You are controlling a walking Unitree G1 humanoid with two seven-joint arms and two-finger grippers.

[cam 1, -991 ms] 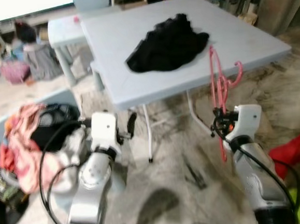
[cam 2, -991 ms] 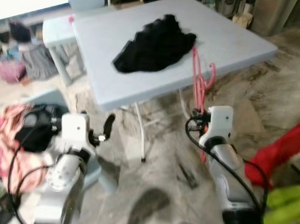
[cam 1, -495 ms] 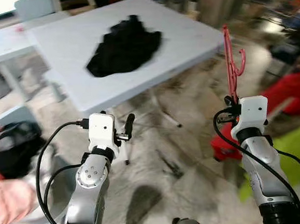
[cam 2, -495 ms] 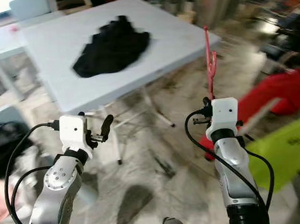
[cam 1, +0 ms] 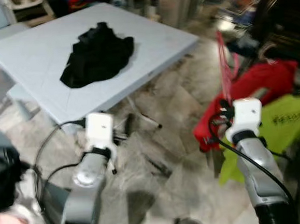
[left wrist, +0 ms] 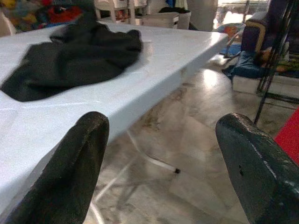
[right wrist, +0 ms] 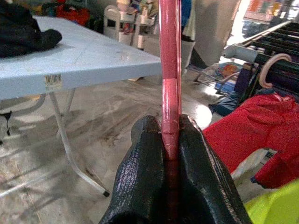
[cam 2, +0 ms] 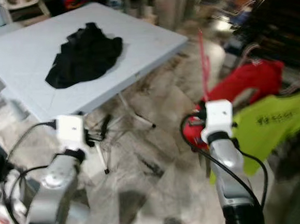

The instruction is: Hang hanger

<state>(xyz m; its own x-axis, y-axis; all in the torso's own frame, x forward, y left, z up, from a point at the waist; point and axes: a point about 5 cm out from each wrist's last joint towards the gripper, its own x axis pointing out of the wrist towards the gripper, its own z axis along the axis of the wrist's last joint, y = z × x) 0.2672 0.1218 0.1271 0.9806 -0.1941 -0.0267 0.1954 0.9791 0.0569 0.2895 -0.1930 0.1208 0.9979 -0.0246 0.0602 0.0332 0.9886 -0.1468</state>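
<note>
Two claws are up in front of you. Your right claw [right wrist: 170, 140] is clamped tight on the thin pink plastic hanger [cam 1: 222, 65], both black fingers [right wrist: 140, 172] pressed against its stem, and the hanger stands upright above the wrist, its hook out to the side below the top and blurred in the head views. It sits in the air over the marbled stone floor [cam 1: 163, 142], well apart from the pale blue folding desk [cam 1: 154, 36] and nearer the clothes on your right.

Your left claw [left wrist: 163, 158] is spread wide with nothing between its fingers, held low just off the near edge of the desk. On the desk lies a crumpled black garment [cam 1: 96, 54], roughly in the middle of the top.

To your right, a red garment [cam 1: 262, 82] and a bright yellow-green shirt with dark print [cam 1: 286, 122] hang side by side, the red one nearer the hanger. A dark metal rack [right wrist: 280, 46] runs behind them in the right wrist view, with a pale hook [right wrist: 268, 70] over one of its bars.
</note>
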